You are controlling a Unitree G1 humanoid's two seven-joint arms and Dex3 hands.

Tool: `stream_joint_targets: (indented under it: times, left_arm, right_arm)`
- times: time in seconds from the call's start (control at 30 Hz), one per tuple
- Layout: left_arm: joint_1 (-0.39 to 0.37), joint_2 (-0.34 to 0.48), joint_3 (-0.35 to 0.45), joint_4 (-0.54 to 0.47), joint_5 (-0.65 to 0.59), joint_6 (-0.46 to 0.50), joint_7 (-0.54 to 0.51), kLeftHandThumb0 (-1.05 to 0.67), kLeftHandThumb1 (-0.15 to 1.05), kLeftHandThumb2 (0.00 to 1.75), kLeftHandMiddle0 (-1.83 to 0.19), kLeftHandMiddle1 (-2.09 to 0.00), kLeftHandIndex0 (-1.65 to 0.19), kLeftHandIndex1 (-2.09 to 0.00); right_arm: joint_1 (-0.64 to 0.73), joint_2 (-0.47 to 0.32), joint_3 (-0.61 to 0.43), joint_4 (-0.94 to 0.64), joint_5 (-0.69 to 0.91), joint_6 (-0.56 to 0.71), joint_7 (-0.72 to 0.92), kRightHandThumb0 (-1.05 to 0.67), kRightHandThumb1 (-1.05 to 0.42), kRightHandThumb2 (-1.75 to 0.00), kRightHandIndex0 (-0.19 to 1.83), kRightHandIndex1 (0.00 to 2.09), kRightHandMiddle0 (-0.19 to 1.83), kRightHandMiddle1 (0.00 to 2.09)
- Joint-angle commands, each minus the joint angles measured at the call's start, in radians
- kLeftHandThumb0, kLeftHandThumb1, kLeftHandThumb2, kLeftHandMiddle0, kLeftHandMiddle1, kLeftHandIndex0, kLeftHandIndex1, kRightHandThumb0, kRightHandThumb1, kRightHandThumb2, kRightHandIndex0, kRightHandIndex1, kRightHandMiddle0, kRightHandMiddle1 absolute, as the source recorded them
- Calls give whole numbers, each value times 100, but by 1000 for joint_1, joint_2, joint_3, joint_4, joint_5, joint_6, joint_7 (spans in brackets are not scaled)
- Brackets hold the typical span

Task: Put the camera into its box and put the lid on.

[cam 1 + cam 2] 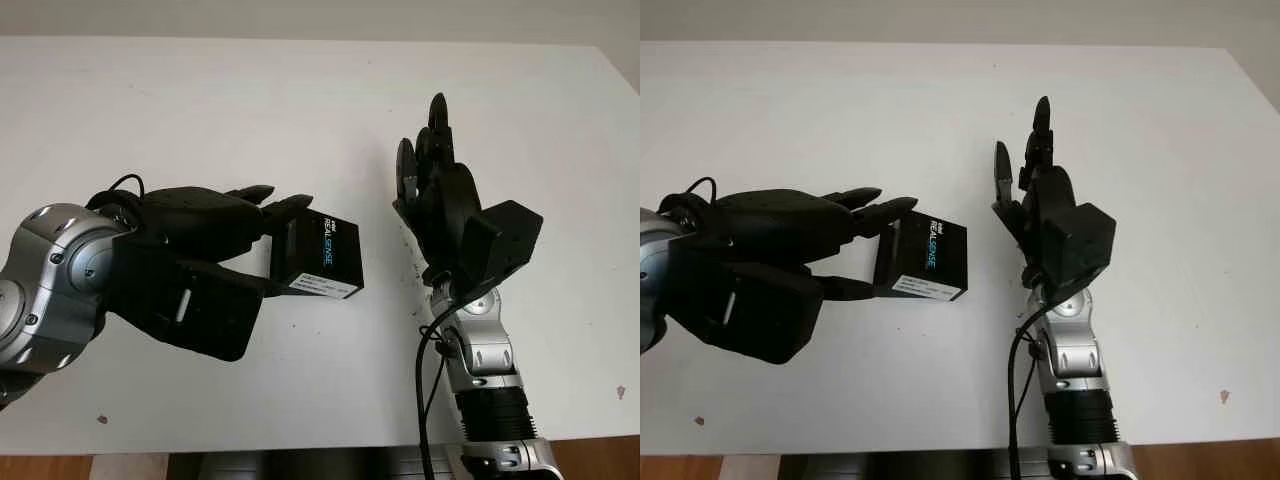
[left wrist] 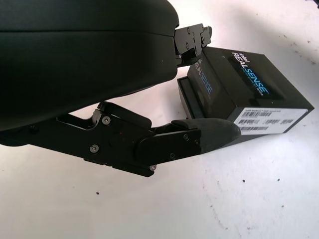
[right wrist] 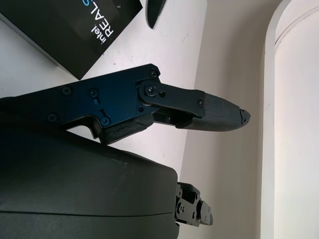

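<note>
While gripping the box (image 1: 322,256), left robot hand (image 1: 215,240), spread wide.

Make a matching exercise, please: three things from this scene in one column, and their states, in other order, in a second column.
1. left hand
2. right hand
3. black box

a. open, holds nothing, beside the box
b. fingers spread around one end of the box
c. on the white table, lid on, white label on its side

Pairs: 1-b, 2-a, 3-c
</note>
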Motion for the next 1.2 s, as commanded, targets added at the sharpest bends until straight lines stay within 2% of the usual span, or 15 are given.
stream_joint_targets:
  times: [0.0,0.07,0.1,0.13,0.17,0.23,0.27,0.3,0.33,0.4,0.47,0.5,0.73,0.93,1.17]
  left_arm:
    - [23,-49,68,8,-12,11,48,-69,105,52,19,0,19,0]
    - [50,-109,134,21,-32,4,126,-65,105,45,14,-4,16,-2]
    - [73,-159,175,38,-26,-26,222,-64,105,43,13,-5,15,-2]
    - [89,-192,201,52,-20,-53,291,-63,105,29,-17,-28,1,-8]
    - [98,-225,232,77,-23,-93,361,-63,105,25,-23,-42,-4,-8]
    - [104,-264,280,124,-56,-161,431,-62,105,16,-32,-45,-16,-10]
    - [101,-271,302,152,-82,-191,440,-64,104,10,-9,-71,-19,-10]
    - [93,-269,318,178,-115,-207,423,-67,104,8,5,-86,-19,-8]
    - [84,-258,329,202,-149,-213,390,-72,104,7,12,-83,-15,-6]
    - [60,-229,346,238,-221,-184,299,-83,105,7,10,-39,2,-4]
    - [42,-199,351,269,-259,-163,232,-94,104,6,16,-11,15,-1]
    - [39,-186,352,280,-270,-161,208,-98,104,6,18,-6,17,-1]
    - [34,-116,327,335,-316,-162,65,-105,100,4,19,0,19,0]
    - [95,-129,300,323,-243,-228,109,-103,97,4,19,0,19,0]
    - [157,-171,285,323,-223,-286,160,-98,95,5,19,0,19,0]
  right_arm:
    - [8,-13,-2,5,-4,-15,3,-68,-105,-58,-19,0,-19,0]
    - [7,-16,-4,6,-1,-12,8,-69,-105,-58,-19,0,-19,0]
    - [7,-18,-5,7,1,-12,11,-69,-105,-58,-19,0,-19,0]
    - [6,-19,-6,9,2,-12,13,-68,-105,-58,-19,0,-19,0]
    - [5,-19,-8,10,4,-10,15,-68,-105,-58,-19,0,-19,0]
    - [4,-20,-11,14,7,-10,18,-68,-105,-57,-19,0,-19,0]
    - [3,-21,-11,20,5,-17,18,-68,-105,-57,-19,0,-19,1]
    - [2,-23,-11,26,2,-23,17,-68,-105,-57,-19,0,-18,1]
    - [2,-25,-11,27,0,-22,15,-69,-105,-57,-19,0,-18,2]
    - [3,-28,-11,27,-2,-21,15,-69,-105,-56,-19,1,-18,2]
    - [5,-29,-14,27,2,-19,16,-69,-105,-55,-19,1,-18,3]
    - [6,-29,-16,25,5,-16,18,-69,-105,-55,-19,1,-18,3]
    - [12,-31,-20,13,18,-4,28,-68,-105,-55,-19,0,-19,2]
    - [11,-36,-18,12,12,-4,31,-69,-105,-55,-19,0,-19,1]
    - [13,-37,-13,13,-1,-10,24,-69,-105,-56,-19,0,-19,3]
